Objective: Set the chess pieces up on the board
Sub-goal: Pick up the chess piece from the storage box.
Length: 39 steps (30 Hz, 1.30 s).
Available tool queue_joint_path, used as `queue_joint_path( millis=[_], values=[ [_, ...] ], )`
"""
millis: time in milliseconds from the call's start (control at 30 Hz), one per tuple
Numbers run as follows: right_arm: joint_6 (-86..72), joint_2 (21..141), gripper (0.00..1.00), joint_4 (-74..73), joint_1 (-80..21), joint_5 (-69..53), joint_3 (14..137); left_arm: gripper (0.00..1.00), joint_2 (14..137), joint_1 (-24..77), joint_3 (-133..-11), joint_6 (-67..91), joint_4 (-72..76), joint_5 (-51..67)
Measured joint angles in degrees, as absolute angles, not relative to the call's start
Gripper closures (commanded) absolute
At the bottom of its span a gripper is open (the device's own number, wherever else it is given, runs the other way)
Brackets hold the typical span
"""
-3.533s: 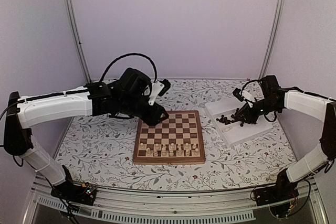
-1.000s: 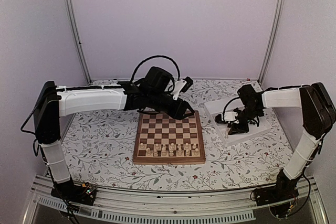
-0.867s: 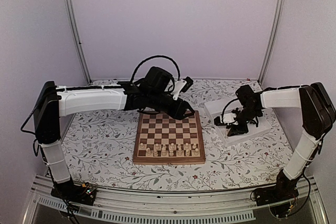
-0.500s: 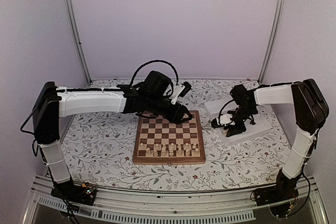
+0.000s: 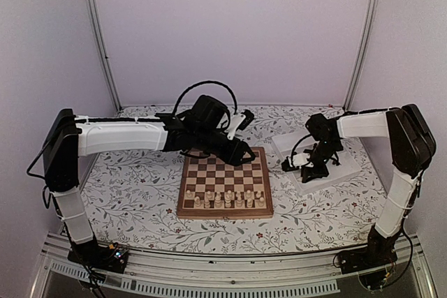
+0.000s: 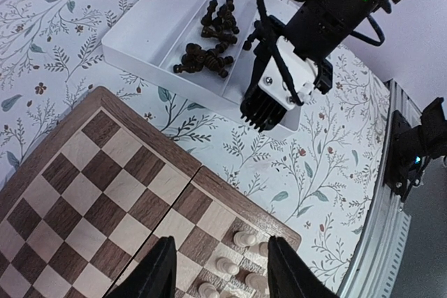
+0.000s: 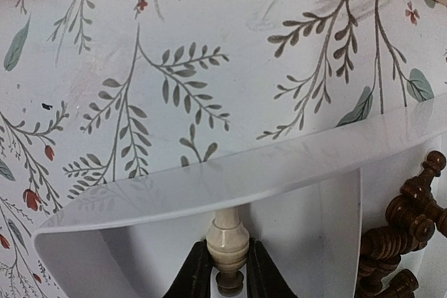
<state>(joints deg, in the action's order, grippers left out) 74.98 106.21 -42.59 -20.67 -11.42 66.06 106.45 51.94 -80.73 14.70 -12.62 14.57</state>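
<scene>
The chessboard (image 5: 225, 181) lies mid-table with several cream pieces (image 5: 227, 199) along its near rows; it also shows in the left wrist view (image 6: 105, 186). My left gripper (image 5: 246, 154) hovers open and empty over the board's far right corner, its fingers (image 6: 160, 273) part open above empty squares. My right gripper (image 5: 307, 167) is down in the white tray (image 5: 328, 165), shut on a cream piece (image 7: 228, 241) just inside the tray's wall (image 7: 230, 172). Dark pieces (image 7: 405, 235) lie heaped in the tray's other compartment, also seen in the left wrist view (image 6: 209, 40).
The table has a floral cloth (image 5: 133, 186). The white partitioned tray stands right of the board, next to it. Metal frame posts (image 5: 98, 40) stand at the back corners and a rail (image 5: 223, 273) runs along the near edge.
My left arm swung from the board's far edge, near the middle, to its far right corner. My right gripper moved left and down within the tray to the cream piece.
</scene>
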Motion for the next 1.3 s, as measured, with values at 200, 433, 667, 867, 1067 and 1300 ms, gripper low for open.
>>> queue_joint_path(
  millis=[200,433,667,867,1067,1300],
  values=[
    [72.9,106.2,0.89,-43.5,-19.0,-12.5,66.1,0.53,106.5,51.9,-80.7,14.5,-12.5,14.6],
    [69.8,103.4,0.90,-46.5,-15.0,-15.9,66.2,0.53,106.5,51.9,-80.8,14.6,-9.0,16.4],
    [64.6,95.4,0.91,-46.7,-14.3,-22.5,66.4,0.52,109.9,51.9,-83.7,18.6,-0.3,19.9],
    [58.5,91.4,0.90,-44.9,-14.6,-31.8,67.3,0.52,114.5,51.9,-84.1,24.2,9.0,23.4],
    [53.6,86.5,0.90,-40.9,-16.9,-36.1,66.6,0.52,118.3,52.7,-85.4,27.6,13.8,25.9],
    [51.2,85.5,0.90,-39.7,-19.3,-37.0,64.8,0.56,123.2,54.4,-91.5,30.0,15.6,28.0]
  ],
)
